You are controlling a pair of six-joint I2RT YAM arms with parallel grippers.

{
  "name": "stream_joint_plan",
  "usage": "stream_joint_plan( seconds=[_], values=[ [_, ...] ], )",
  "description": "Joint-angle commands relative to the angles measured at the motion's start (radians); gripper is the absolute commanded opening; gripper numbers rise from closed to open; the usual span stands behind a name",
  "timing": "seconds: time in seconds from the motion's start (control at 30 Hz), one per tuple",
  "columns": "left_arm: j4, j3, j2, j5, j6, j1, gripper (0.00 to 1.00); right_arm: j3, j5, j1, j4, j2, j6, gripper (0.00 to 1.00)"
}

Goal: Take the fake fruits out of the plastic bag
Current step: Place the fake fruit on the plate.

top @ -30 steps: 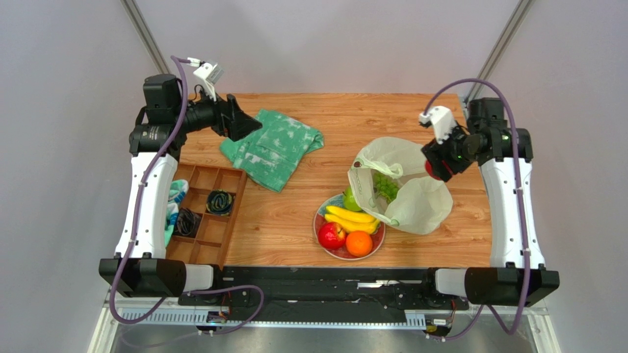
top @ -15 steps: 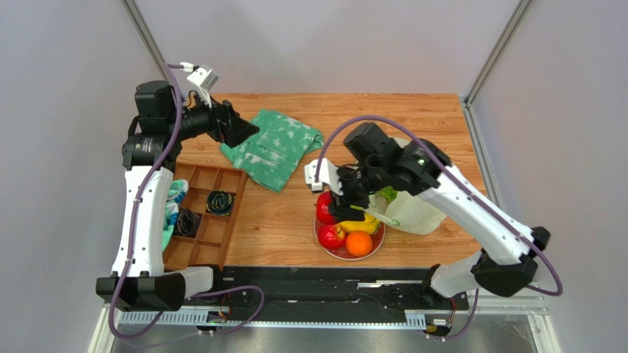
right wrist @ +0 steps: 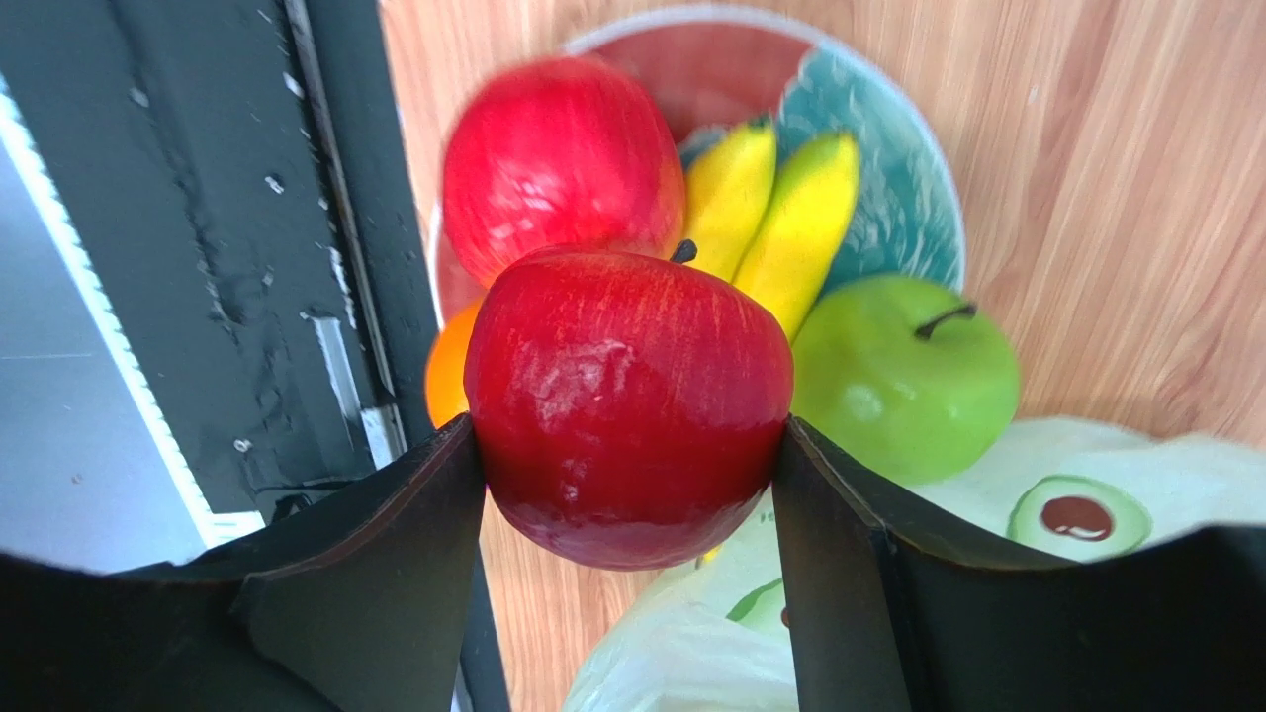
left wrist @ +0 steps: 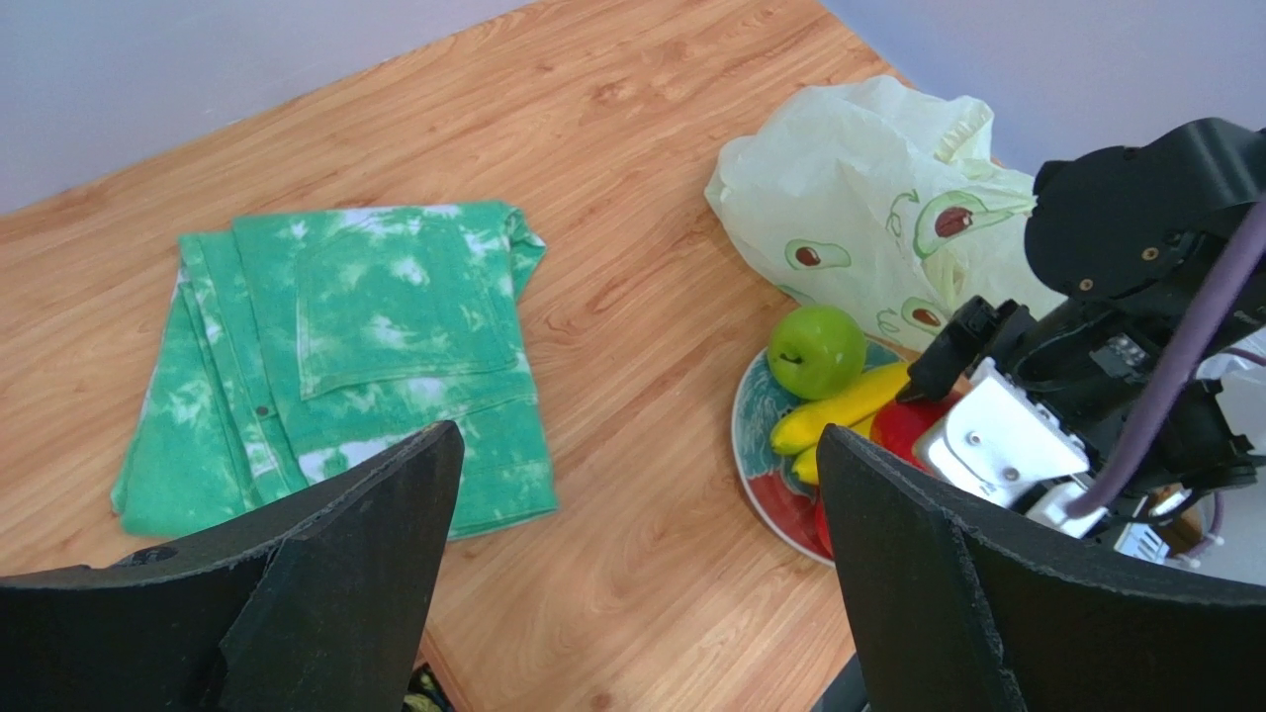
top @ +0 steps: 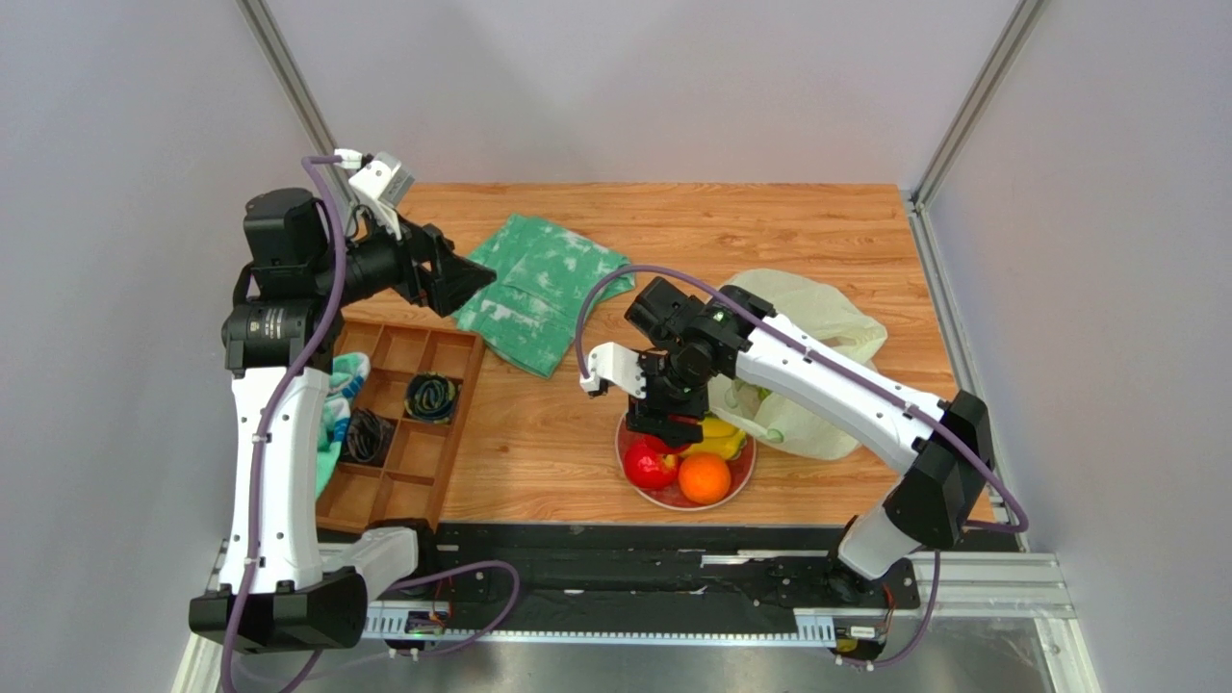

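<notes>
Top external view: the right hand [top: 668,422] hangs directly over a plate [top: 668,504] that stands near the near edge of the tabletop [top: 564,433], a little right of its middle. The plastic bag [top: 817,311] lies crumpled just beside the plate, on the side toward the right edge, its pale film printed with small avocado motifs. A green-and-white cloth [top: 542,289] lies folded toward the far edge, left of the middle, and a wooden compartment tray [top: 412,441] sits along the left edge.

Right wrist view: the fingers [right wrist: 372,594] of the right hand pinch a red fruit [right wrist: 624,401] by its two sides, short stalk visible at its top. Beneath it the plate carries a second red fruit [right wrist: 562,156], a banana bunch [right wrist: 773,208], a green apple [right wrist: 904,371] and an orange [right wrist: 446,371], the last mostly hidden behind the held fruit. Whether the held fruit touches those below cannot be told. A fold of the bag shows at the lower right, next to the green apple.

Left wrist view: the left hand [left wrist: 639,438] is spread wide with nothing between its fingers, raised above the far left part of the tabletop, with the cloth below it and the plate further off
</notes>
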Motion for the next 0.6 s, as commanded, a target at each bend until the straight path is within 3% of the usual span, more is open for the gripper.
stream_joint_plan(
  seconds=[0.0,0.13,0.2,0.23,0.43,0.57],
  values=[
    [0.011,0.0,-0.004,0.012,0.022,0.01,0.98,-0.059,0.095,-0.028,0.054,-0.034,0.047,0.51],
    [0.017,0.001,0.012,0.016,0.011,0.012,0.98,-0.109,0.139,-0.034,0.069,-0.025,0.056,0.56],
    [0.021,0.003,0.015,0.019,0.005,0.012,0.98,-0.127,0.158,-0.034,0.096,-0.032,0.071,0.81],
    [0.023,0.004,0.018,0.021,0.005,0.012,0.98,-0.124,0.15,-0.034,0.099,-0.039,0.076,1.0],
    [0.056,0.008,0.067,0.068,-0.053,0.009,0.98,0.095,-0.038,-0.036,0.066,-0.135,0.103,1.0],
    [0.06,0.076,0.139,0.055,-0.047,-0.053,0.98,0.166,-0.074,-0.036,0.288,-0.273,0.235,1.0]
  ],
)
